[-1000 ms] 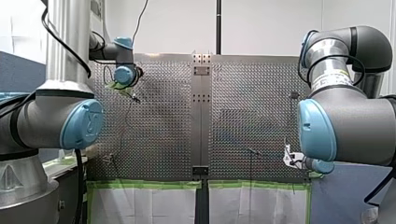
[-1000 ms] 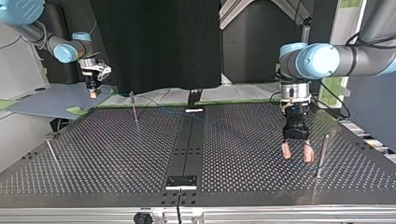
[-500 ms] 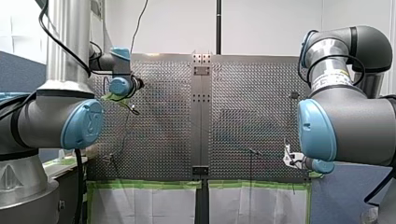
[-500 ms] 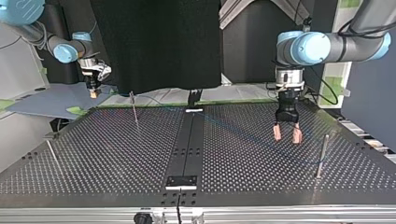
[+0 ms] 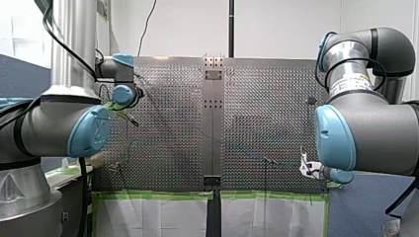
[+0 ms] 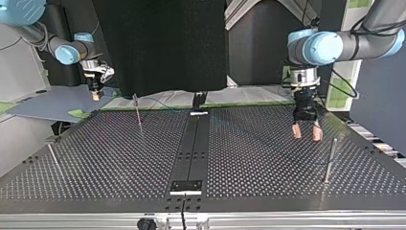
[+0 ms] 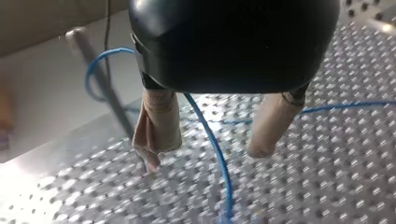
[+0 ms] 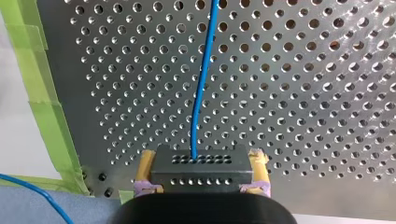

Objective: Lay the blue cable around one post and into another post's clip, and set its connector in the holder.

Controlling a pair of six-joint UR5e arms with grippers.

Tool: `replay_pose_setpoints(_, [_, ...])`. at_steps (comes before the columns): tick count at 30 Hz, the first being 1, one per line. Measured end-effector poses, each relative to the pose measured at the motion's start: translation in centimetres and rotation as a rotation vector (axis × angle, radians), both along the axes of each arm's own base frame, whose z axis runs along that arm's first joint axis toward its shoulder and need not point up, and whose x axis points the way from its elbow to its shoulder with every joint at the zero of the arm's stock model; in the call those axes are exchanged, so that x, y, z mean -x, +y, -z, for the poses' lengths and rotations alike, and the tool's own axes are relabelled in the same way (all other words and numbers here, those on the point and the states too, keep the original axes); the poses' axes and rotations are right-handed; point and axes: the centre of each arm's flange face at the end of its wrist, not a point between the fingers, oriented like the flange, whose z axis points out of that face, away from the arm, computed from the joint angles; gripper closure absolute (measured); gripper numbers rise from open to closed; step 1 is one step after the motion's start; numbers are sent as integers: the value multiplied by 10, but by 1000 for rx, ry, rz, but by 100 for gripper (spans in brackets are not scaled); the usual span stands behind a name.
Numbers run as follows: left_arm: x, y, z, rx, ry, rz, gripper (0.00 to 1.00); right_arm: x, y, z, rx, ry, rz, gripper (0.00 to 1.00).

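In the left wrist view my left gripper (image 7: 208, 151) is open, its beige-padded fingers (image 7: 158, 126) hovering over the perforated plate. The blue cable (image 7: 215, 148) runs loose between them and loops behind a grey post (image 7: 105, 91) beside the gripper. The top view shows this gripper (image 6: 305, 132) at the right, behind a metal post (image 6: 330, 160). My right gripper (image 8: 202, 158) is shut on the black connector (image 8: 201, 175) with its yellow pads. From the connector the blue cable (image 8: 201, 93) leads out over the plate. In the top view this gripper (image 6: 96, 94) hangs off the plate's far left corner.
A thin post (image 6: 138, 111) stands at the top view's back left, a slanted rod (image 6: 53, 159) near the left edge. A black plate with a pale rim (image 6: 186, 186) sits front centre on the dark middle strip. Green tape (image 8: 46, 112) lines the plate's edge.
In the top view my left gripper has drawn back from the plate's near half toward the far edge, then shifted right, staying open. My right gripper has not moved.
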Motion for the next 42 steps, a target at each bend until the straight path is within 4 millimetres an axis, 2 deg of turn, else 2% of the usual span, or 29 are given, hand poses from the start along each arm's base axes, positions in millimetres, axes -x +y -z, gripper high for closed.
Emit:
replay_pose_setpoints(7, [-7,29,4,-12,6,-74,0,0,0,0,0,1,0,100])
replay_pose_setpoints(15, [-18,63,24,-31,43,-151,0,-1,0,0,-1,0,-2,100])
replay_pose_setpoints(19, [-26,77,20,-29,21,-176,0,-1,0,0,-1,2,-2,100])
replay_pose_setpoints(23, [-34,81,10,-17,-7,-174,0,-2,1,0,-1,4,-3,100])
replay_pose_setpoints(36, [-58,72,-30,12,-98,-122,0,-3,1,0,-5,9,-3,100])
replay_pose_setpoints(42, [-60,76,-34,29,-107,-139,0,-2,1,0,-6,9,-2,100])
